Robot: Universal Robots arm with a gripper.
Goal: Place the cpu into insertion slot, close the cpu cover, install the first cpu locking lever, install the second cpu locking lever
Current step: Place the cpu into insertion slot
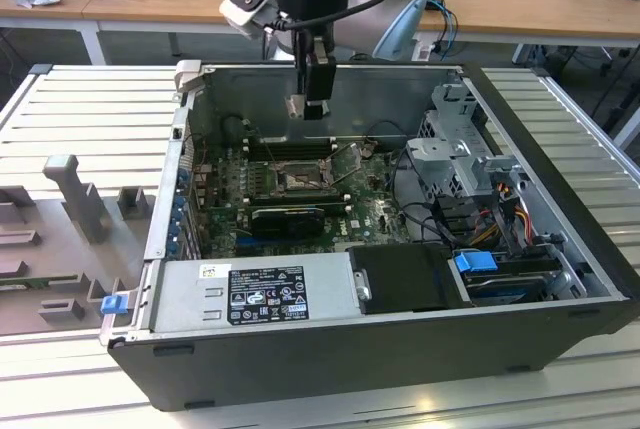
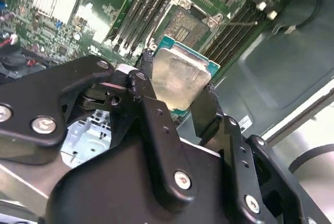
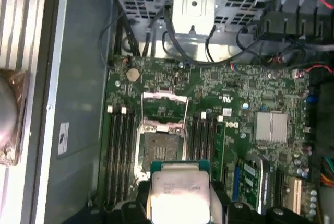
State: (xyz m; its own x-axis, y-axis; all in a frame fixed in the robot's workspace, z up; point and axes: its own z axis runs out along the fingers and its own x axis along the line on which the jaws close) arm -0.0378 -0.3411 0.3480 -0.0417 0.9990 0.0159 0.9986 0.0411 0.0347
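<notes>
cpu [image 2: 180, 78], a small flat square chip with a pale silvery-grey metal top and a green edge, sits clamped between the two black fingers of the arm's gripper [image 2: 177, 91], which has closed in on two opposite edges of the chip and carries nothing else. in the exterior view the gripper [image 1: 310, 104] hangs inside the open black and grey computer case [image 1: 300, 369], well above the green circuit board [image 3: 245, 93], with the chip in the air and apart from everything below.

in the first wrist view the insertion slot [image 3: 159, 148], a square socket with a black rim and a dull grey-gold contact field, lies bare between the rows of long black memory slots [image 3: 117, 151]. the cpu cover [image 3: 164, 96], a thin silver metal frame with a large square window, appears swung up and clear of the socket. the chip [image 3: 180, 192] shows near the socket but not squarely over it.

by my judgement the first step, placing the chip, is in hand and not yet done; the cover and both levers are untouched. this step calls for centring the chip over the socket, squaring its edges to the black rim, keeping it level, and lowering it gently, since the contact field would likely suffer from a tilted or offset landing.
</notes>
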